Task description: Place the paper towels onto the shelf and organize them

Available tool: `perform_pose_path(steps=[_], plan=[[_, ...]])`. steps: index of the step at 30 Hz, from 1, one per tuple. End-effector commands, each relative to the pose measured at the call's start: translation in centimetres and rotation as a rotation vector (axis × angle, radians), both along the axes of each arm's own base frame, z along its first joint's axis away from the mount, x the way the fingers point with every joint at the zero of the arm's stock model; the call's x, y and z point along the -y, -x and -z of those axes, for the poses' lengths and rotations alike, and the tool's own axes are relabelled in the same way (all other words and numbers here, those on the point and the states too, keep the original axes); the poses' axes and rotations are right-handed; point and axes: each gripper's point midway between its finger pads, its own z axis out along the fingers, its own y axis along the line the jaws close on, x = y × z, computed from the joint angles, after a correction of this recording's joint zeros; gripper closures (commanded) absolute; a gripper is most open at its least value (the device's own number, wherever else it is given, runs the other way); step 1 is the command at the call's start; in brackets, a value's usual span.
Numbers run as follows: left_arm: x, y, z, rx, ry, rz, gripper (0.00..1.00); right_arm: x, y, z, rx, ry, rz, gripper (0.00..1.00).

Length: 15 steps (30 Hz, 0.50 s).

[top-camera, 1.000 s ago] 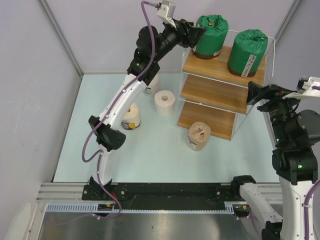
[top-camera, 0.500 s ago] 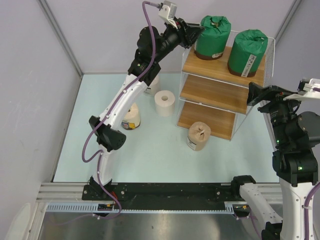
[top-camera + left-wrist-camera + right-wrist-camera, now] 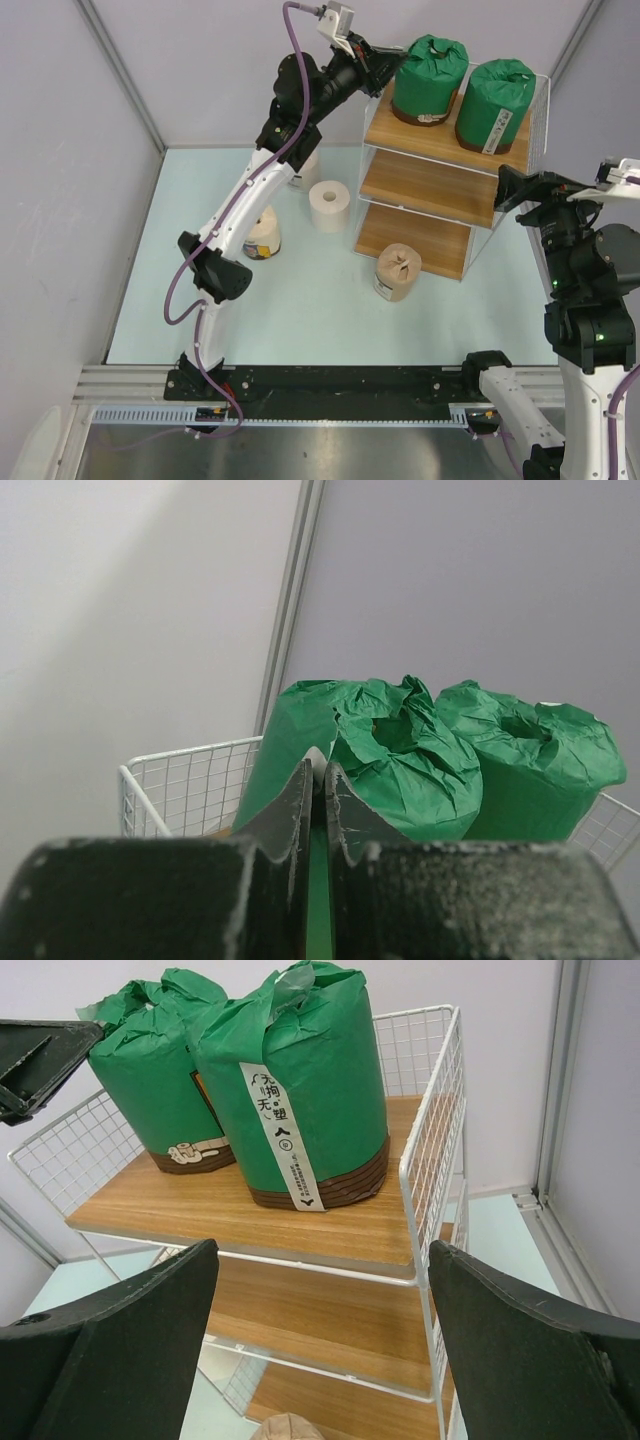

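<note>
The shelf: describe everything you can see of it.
The shelf is a three-tier rack of light brown wooden boards in a white wire frame, with mesh walls around the top tier. It stands upright on the pale blue table, toward the back right. The left green roll and the right green roll stand side by side on its top board. The middle board is bare. A tan roll stands at the bottom board's front corner, but it is unclear whether it is on the board.

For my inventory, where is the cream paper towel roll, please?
In the top view, the cream paper towel roll stands on the pale blue table, left of the wood-and-wire shelf.
</note>
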Motion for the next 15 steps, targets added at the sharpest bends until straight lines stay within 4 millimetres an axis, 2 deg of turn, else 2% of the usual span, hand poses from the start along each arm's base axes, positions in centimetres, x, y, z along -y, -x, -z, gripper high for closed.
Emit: perform_pose_path(steps=[1, 15], plan=[[-0.7, 3.4, -4.0, 0.063, 0.063, 0.072, 0.94, 0.4, 0.4, -0.4, 0.018, 0.005, 0.02, 0.09], [-0.5, 4.7, -3.7, 0.035, 0.055, 0.145, 0.96, 0.4, 0.6, -0.5, 0.022, -0.001, 0.017, 0.09]])
